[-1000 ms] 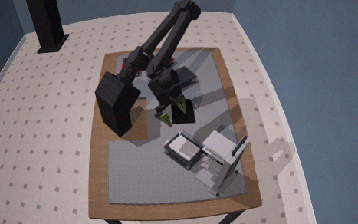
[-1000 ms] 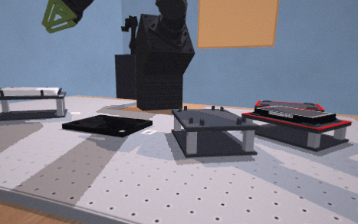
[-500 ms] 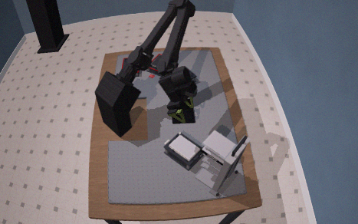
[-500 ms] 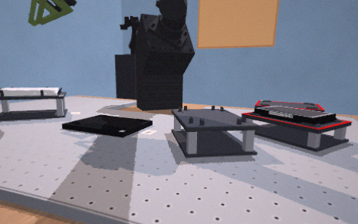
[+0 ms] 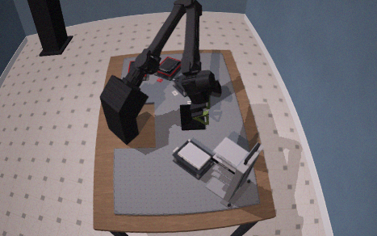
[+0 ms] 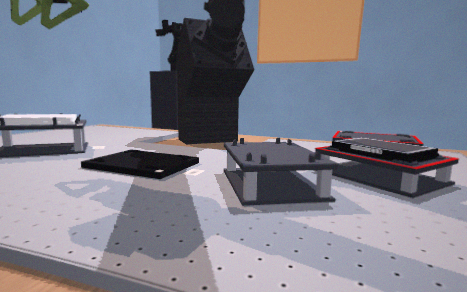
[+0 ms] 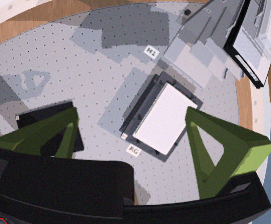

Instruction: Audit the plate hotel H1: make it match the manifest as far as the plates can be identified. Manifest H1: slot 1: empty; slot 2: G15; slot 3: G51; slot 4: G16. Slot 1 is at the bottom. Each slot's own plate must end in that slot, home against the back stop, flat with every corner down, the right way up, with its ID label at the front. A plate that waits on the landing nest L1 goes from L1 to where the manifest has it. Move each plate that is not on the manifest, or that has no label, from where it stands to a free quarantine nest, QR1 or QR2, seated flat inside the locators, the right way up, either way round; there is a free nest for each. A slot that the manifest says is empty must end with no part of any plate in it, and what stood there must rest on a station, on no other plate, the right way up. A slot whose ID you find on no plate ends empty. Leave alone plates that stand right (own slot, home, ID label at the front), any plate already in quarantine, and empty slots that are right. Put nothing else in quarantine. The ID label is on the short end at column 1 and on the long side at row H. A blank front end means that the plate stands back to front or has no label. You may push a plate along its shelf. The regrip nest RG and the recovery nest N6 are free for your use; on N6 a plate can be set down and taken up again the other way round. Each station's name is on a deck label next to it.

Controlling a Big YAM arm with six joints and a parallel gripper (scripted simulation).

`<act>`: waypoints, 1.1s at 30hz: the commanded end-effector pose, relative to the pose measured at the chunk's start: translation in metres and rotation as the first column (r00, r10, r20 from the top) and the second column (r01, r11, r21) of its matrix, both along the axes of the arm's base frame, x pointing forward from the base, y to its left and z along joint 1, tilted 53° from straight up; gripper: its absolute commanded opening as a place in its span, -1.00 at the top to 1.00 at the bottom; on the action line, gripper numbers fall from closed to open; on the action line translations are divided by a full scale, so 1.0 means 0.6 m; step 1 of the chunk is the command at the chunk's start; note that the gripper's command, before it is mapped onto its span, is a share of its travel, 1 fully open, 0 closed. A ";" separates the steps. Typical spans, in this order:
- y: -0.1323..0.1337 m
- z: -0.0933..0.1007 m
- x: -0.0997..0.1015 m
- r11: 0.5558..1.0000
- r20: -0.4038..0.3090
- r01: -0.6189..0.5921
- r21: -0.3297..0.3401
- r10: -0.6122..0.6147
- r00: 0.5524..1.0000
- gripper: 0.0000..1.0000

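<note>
My gripper [image 5: 200, 116] is open and empty, its green fingers spread wide, high above the deck. It also shows at the top left of the exterior view [image 6: 49, 10]. In the wrist view the gripper [image 7: 135, 143] hangs above and to one side of a white plate [image 7: 162, 116] that lies flat on a low nest. The same plate shows in the top and exterior views [image 5: 194, 155] [image 6: 36, 120]. The plate hotel H1 [image 5: 237, 163] stands right beside that nest, with a white plate [image 5: 231, 151] on its top level. Its lower shelves are hard to make out. I cannot read any plate labels.
A flat black pad [image 6: 139, 162] lies on the deck under the gripper. An empty grey nest with locator pins [image 6: 274, 152] stands next to it. A red-edged nest [image 6: 384, 147] holds a dark plate; a second red-edged nest is behind it. The arm's black base block [image 5: 122, 107] stands at the left.
</note>
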State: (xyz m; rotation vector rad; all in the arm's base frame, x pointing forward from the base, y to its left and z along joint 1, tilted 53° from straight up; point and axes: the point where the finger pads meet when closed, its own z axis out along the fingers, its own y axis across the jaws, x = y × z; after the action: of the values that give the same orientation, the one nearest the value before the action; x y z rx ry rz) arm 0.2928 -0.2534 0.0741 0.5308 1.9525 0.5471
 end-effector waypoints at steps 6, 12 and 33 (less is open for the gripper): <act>-0.012 0.050 0.032 0.972 0.015 -0.148 -0.184 0.153 0.988 -1.00; -0.007 0.070 0.053 0.933 -0.006 -0.254 -0.255 0.261 0.965 -1.00; -0.006 0.116 0.090 0.721 -0.109 -0.525 -0.452 0.540 0.835 -1.00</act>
State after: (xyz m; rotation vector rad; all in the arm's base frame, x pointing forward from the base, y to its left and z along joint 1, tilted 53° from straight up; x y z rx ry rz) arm 0.3445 -0.2486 0.1388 -0.2544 2.1320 0.4638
